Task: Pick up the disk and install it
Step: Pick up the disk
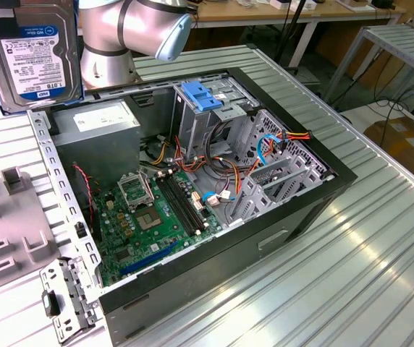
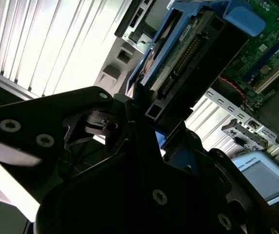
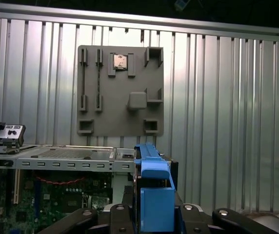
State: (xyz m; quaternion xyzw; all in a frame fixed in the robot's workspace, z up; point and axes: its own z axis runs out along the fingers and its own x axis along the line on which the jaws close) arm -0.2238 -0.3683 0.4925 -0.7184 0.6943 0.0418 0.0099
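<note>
The disk (image 1: pixel 30 50) hangs in the air at the exterior view's upper left, beside the open computer case (image 1: pixel 294 210), with its white-and-blue label facing the camera. A light-blue carrier frame edges its dark body. In both wrist views my gripper (image 3: pixel 155 217) is shut on the disk (image 3: pixel 154 195), with black fingers (image 3: pixel 95 219) on either side of the blue frame. The disk (image 2: pixel 183 53) juts out from the gripper (image 2: pixel 142 105) with its connector edge showing. The drive cage (image 1: pixel 214 126) inside the case carries a broad blue latch piece (image 1: pixel 201 96).
The robot arm (image 1: pixel 131 29) stands behind the case. Inside lie the motherboard (image 1: pixel 156 213), the power supply (image 1: pixel 98 126) and bundles of coloured cables (image 1: pixel 218 170). A grey fixture plate (image 3: pixel 120 92) lies on the ribbed metal table (image 1: pixel 352 267), and a metal bracket (image 1: pixel 66 300) sits by the case's near corner.
</note>
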